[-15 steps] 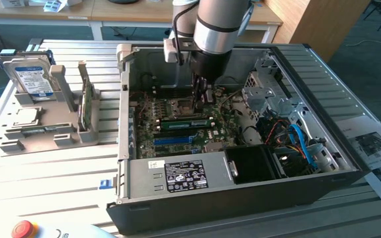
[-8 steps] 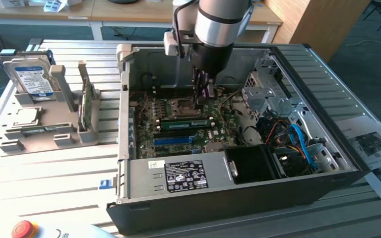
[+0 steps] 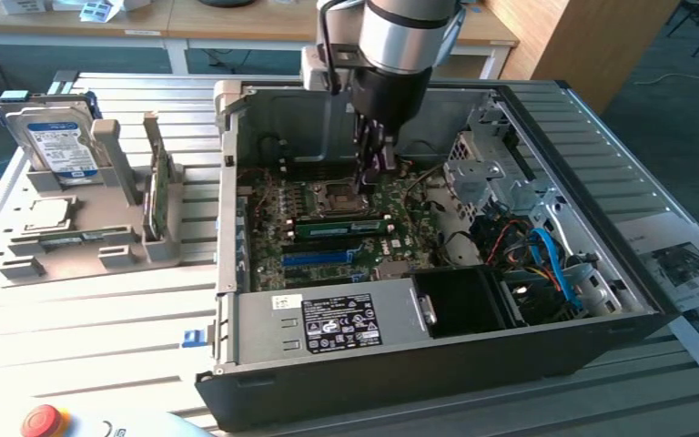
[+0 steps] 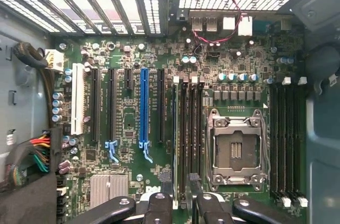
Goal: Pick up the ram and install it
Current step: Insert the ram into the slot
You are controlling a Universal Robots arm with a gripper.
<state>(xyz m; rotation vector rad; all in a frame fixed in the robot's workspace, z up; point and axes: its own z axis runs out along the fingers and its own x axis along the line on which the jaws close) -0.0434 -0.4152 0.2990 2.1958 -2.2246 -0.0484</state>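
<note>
Item: ram (image 3: 343, 226). A green stick standing on edge in a slot of the board, just beside the empty socket (image 3: 331, 196), inside the open case (image 3: 447, 364). From the wrist view its pale top edge (image 4: 175, 139) runs the full length of the slot. I cannot tell whether the end clips have latched.

Item: my pincer (image 3: 371, 177). It hangs inside the case, over the socket end of the ram. The fingers (image 4: 159, 205) stand apart, one on each side of the slot line, and I see nothing between them. I read the pincer as open and gripping nothing.

Item: case. It lies on its side mid-bench (image 3: 83, 319), lid off.

Item: holder (image 3: 119, 246). A grey holder near the bench edge on the exterior view's left. It carries a second stick (image 3: 156, 196) upright, and a drive (image 3: 61, 146) behind it.

Hazards, as I judge them:
- The ram may be seated at one end only. An unlatched clip would let it ride up or tilt.
- My fingers are above the stick, clear of it. Any sideways drift lower down could drag it, lever it in the slot, or knock the neighbouring slots (image 4: 194, 139).
- Pressure off the slot's line could flex the board or bend the stick.
- The socket is open just beside my fingers (image 4: 236, 152). A stray touch there would harm its contacts.
</note>
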